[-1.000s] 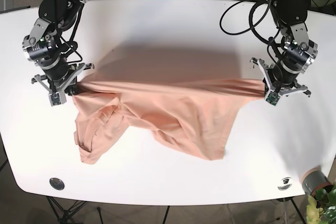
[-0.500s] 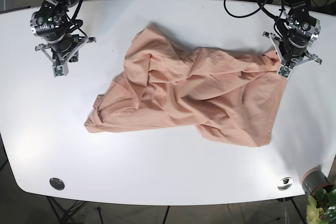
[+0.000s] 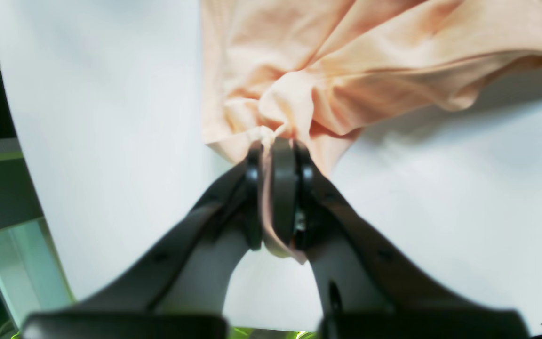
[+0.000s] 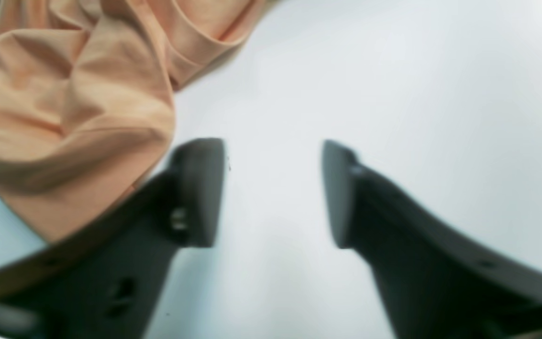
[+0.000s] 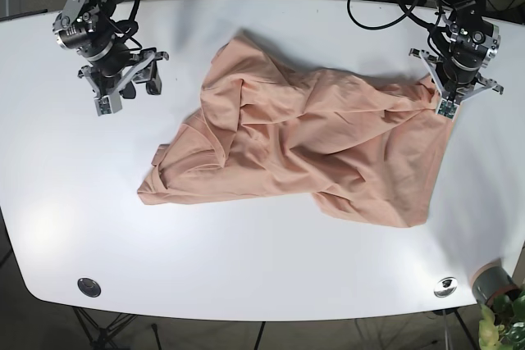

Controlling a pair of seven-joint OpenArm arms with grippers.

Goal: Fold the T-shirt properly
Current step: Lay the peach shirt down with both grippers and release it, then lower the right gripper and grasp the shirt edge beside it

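The peach cotton T-shirt [image 5: 303, 149] lies crumpled across the middle of your white tabletop [image 5: 246, 268], spread from a bunched corner near the lower left up to the far right edge, with deep folds running through its upper half. Your left hand [image 5: 444, 101], on the right side of the base view, is clamped tight on a pinch of the shirt's edge; the left wrist view shows the fabric [image 3: 346, 61] gathered between the two dark fingers [image 3: 284, 188], with a small flap hanging out below them and the rest fanning away over the tabletop. Your right hand [image 5: 131, 92], on the left side of the base view, sits apart from the shirt with its fingers [image 4: 200, 188] spread wide and nothing between them but bare tabletop; in the right wrist view a rumpled fold of the shirt [image 4: 64, 103] lies just beside one finger.
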